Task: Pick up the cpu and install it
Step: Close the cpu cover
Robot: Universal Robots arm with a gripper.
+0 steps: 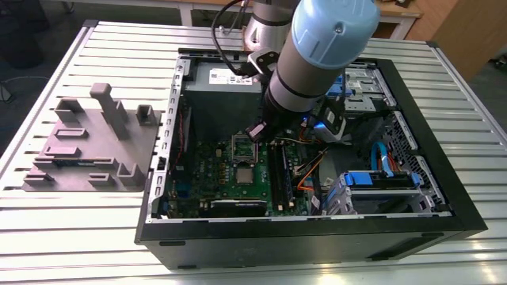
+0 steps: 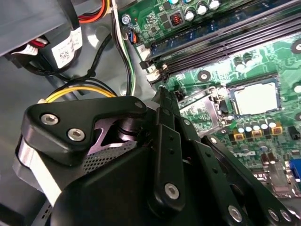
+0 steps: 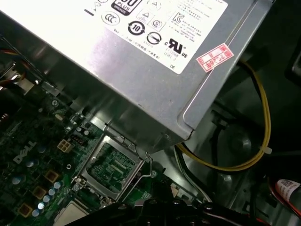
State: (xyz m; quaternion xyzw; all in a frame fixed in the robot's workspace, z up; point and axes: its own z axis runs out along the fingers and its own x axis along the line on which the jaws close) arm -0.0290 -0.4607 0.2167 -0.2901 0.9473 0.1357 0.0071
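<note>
The cpu (image 1: 246, 176) is a small silver-grey square lying flat in its seat on the green motherboard (image 1: 214, 172) inside the open computer case. In the second wrist view the cpu (image 2: 256, 99) shows as a pale square. In the first wrist view only a pale corner of the cpu (image 3: 70, 215) shows. Beside it the metal socket frame (image 1: 244, 148) (image 2: 203, 104) (image 3: 113, 167) is flipped open. My gripper (image 1: 260, 131) (image 2: 163, 96) hangs over the frame's far end, just apart from the cpu, with nothing seen in it.
A silver power supply (image 1: 224, 77) (image 3: 141, 61) sits close behind the socket. Memory slots (image 1: 277, 169) (image 2: 225, 40) and loose cables (image 3: 263, 136) run beside it. Blue drive cages (image 1: 380, 181) fill the case's right side in the exterior view. A grey fixture block (image 1: 91, 145) stands outside on the slatted table.
</note>
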